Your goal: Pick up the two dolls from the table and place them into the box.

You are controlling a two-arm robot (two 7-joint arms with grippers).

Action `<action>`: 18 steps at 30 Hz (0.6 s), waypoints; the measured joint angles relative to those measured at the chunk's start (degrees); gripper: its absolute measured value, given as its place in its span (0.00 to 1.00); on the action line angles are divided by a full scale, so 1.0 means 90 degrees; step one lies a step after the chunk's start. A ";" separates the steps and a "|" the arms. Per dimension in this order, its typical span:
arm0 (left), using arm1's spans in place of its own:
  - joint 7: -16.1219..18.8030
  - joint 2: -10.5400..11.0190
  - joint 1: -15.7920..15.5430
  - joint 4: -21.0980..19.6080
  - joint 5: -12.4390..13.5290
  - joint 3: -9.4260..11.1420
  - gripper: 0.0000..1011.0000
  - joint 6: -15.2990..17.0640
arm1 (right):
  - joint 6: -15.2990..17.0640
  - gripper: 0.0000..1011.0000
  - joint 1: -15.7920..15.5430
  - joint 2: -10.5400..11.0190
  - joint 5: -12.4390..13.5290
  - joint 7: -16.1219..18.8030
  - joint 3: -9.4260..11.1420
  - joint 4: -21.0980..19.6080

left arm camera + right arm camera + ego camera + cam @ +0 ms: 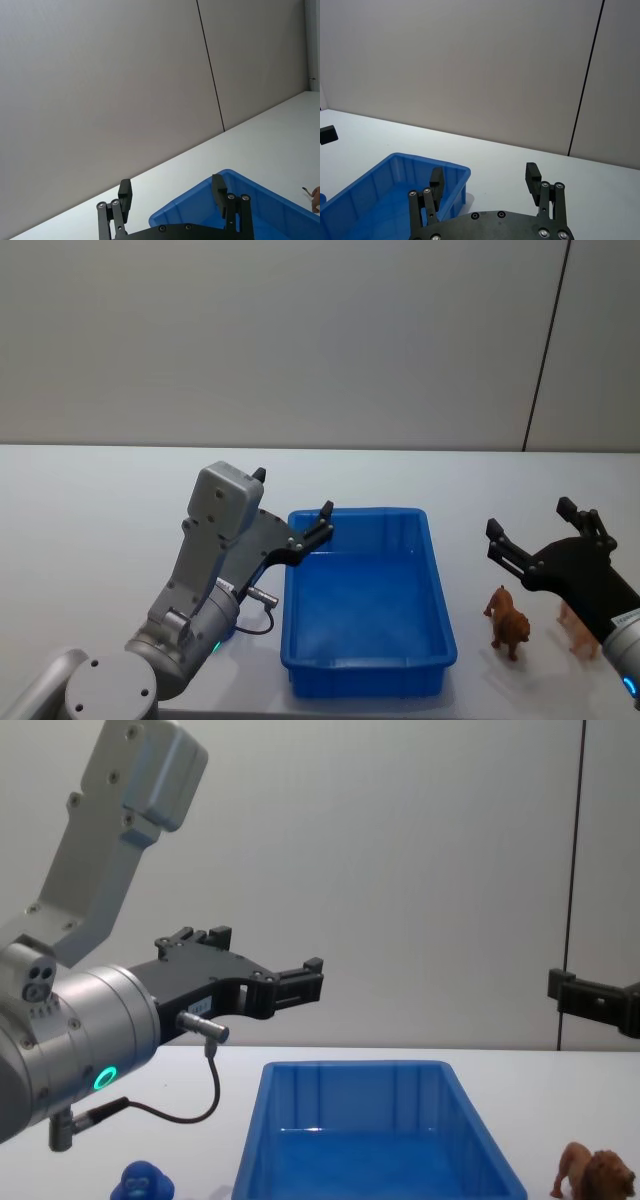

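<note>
white table (pixel 100 500), blue box (pixel 370 678) on it, plain grey wall (pixel 300 340) behind

**Both dolls on the table, outside the box**

The lion (pixel 508 620), brown with a darker mane, stands upright on the white table (pixel 100 500), just right of the box (pixel 440 590), near its front corner. The ape (pixel 143 1185), solid blue and rounded, sits off the box's left front corner. The box is bright blue, rectangular and slope-walled.
</note>
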 joint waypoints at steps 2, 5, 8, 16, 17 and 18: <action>0.0000 0.0000 0.0000 0.0000 0.0000 0.0000 0.99 0.0000 | 0.0000 0.99 0.0000 0.0000 0.0000 0.0000 0.0000 0.0000; 0.0000 0.0000 0.0000 0.0000 0.0000 0.0000 0.99 0.0000 | 0.0000 0.99 0.0000 0.0000 0.0000 0.0000 0.0000 0.0000; 0.0000 0.0000 0.0000 0.0000 0.0000 0.0000 0.99 0.0000 | 0.0000 0.99 0.0000 0.0000 0.0000 0.0000 0.0000 0.0000; 0.0000 0.0000 0.0000 0.0000 0.0000 0.0000 0.99 0.0000 | 0.0000 0.99 0.0000 0.0000 0.0000 0.0000 0.0000 0.0000; 0.0000 0.0000 0.0000 0.0000 0.0000 0.0000 0.99 0.0000 | 0.0000 0.99 0.0000 0.0000 0.0000 0.0000 0.0000 0.0000; 0.0000 0.0000 0.0000 -0.0001 0.0000 0.0000 0.99 0.0000 | 0.0000 0.99 0.0000 0.0000 0.0000 0.0000 0.0000 0.0000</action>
